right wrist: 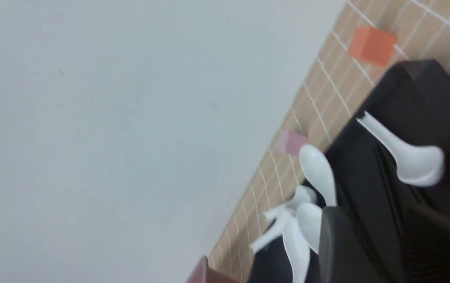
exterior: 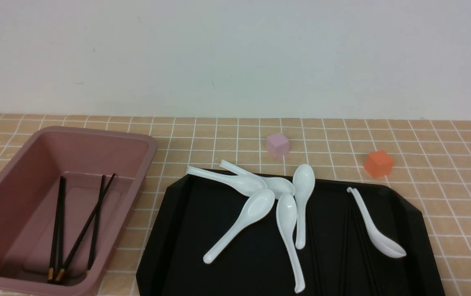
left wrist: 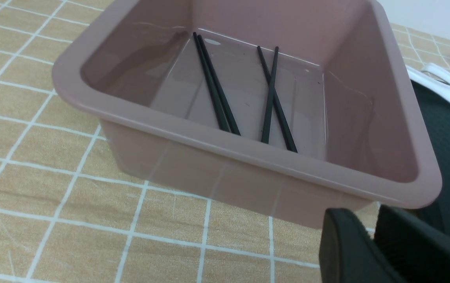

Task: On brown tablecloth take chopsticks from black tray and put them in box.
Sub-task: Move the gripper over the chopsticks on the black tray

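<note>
The pink box (exterior: 21,283) stands at the left on the brown tablecloth (exterior: 445,156); several black chopsticks (exterior: 82,230) lie in it, and they also show in the left wrist view (left wrist: 213,88). More chopsticks (exterior: 347,250) lie, faint, on the right half of the black tray (exterior: 186,246), beside a white spoon (exterior: 373,228). No gripper shows in the front view. My left gripper (left wrist: 372,222) is part open and empty, just outside the box's near wall (left wrist: 225,177). My right gripper (right wrist: 374,212) is open and points across the tray (right wrist: 417,82). The right wrist view is blurred.
Several white soup spoons (exterior: 256,205) lie piled across the tray's middle. A small pink cube (exterior: 277,145) and an orange cube (exterior: 378,163) sit on the cloth behind the tray. A pale wall closes the far side.
</note>
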Robot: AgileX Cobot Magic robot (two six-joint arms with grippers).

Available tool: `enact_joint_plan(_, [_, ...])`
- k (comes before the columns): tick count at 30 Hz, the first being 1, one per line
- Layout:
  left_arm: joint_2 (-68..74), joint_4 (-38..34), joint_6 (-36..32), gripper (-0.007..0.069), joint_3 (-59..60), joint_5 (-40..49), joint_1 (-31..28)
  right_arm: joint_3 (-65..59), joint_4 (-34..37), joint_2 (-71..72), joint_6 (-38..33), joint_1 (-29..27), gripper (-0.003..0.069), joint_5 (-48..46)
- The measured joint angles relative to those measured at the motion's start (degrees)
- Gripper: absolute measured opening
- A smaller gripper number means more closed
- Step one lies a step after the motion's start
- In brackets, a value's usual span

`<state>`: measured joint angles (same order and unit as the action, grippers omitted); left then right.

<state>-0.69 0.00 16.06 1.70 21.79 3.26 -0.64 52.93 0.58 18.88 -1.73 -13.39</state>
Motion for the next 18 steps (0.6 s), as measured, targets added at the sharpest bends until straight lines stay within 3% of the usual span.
enact_joint_plan(6, [0.0, 0.0, 0.0, 0.0144, 0.0, 0.0, 0.0, 13.1, -1.2, -2.5, -14.5, 0.0, 0.0232, 4.2])
enact_joint_plan(9, [0.0, 0.0, 0.0, 0.0145, 0.0, 0.0, 0.0, 22.5, -4.4, -10.8, -26.2, 0.0, 0.0150, 1.3])
enact_joint_plan(13, [0.0, 0.0, 0.0, 0.0147, 0.0, 0.0, 0.0, 30.2, -7.5, -25.0, -32.9, 0.0, 0.0003, -13.3])
enact_joint_plan(14, [0.0, 0.0, 0.0, 0.0148, 0.0, 0.0, 0.0, 32.7, -8.6, -31.3, -33.7, 0.0, -0.0008, -21.2])
enact_joint_plan(18, [0.0, 0.0, 0.0, 0.0148, 0.0, 0.0, 0.0, 36.2, -9.3, -48.2, -35.0, 0.0, 0.0016, -34.5])
